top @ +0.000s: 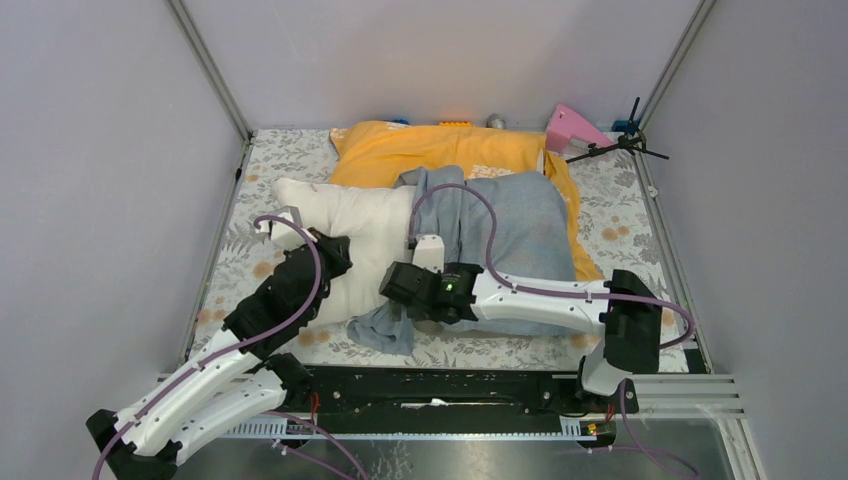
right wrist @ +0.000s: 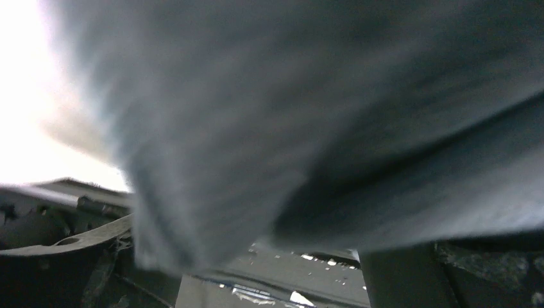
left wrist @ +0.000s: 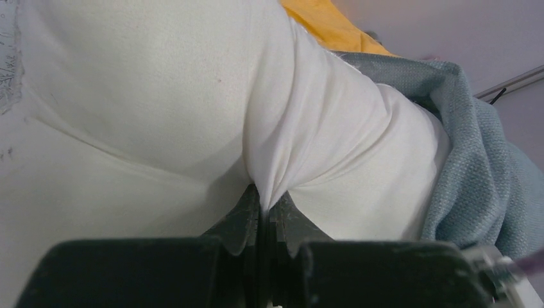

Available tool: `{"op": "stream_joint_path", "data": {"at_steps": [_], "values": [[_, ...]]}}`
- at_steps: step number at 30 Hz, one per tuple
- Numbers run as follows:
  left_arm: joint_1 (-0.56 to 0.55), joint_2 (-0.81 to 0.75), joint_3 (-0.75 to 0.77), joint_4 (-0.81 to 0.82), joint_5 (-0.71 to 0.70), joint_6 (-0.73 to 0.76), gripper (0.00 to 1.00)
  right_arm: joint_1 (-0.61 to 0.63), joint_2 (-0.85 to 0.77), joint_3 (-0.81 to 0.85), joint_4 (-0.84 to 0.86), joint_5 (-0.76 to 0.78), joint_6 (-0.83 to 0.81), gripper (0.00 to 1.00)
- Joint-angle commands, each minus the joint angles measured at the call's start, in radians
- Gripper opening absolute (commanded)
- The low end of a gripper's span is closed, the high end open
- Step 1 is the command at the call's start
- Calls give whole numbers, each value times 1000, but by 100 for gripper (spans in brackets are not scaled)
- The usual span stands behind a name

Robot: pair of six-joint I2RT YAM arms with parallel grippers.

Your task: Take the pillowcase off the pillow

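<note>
Pillowcase (top: pixel 520 235) sat half off, its grey cloth draped loose between the spread fingers of the right gripper (right wrist: pixel 250 263), while the left gripper (left wrist: pixel 264 215) clenched a pleat of the white pillow (left wrist: pixel 160 96); right should bite deep, then pull away from that pinch.

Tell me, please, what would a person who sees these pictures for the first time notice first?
A plump white pillow lies in the middle of the table, its left half bare and its right half inside a wrinkled grey-blue pillowcase. The left claw is shut on a fold of the pillow's white fabric. Behind them, at the far side, lies an orange pillow.
</note>
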Motion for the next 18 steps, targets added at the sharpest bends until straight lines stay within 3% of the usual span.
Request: {"op": "stream_joint_path", "data": {"at_steps": [1, 5, 11, 18], "values": [[2, -42, 27, 41, -18, 3, 0, -68, -59, -42, -72, 109, 53, 90], [2, -58, 39, 22, -39, 24, 0, -126, -172, -144, -95, 213, 30, 74], [2, -60, 60, 15, -50, 35, 0, -383, -415, -341, -92, 210, -78, 42], [2, -34, 100, 1, -82, 68, 0, -584, -600, -409, -90, 242, -185, 38]]}}
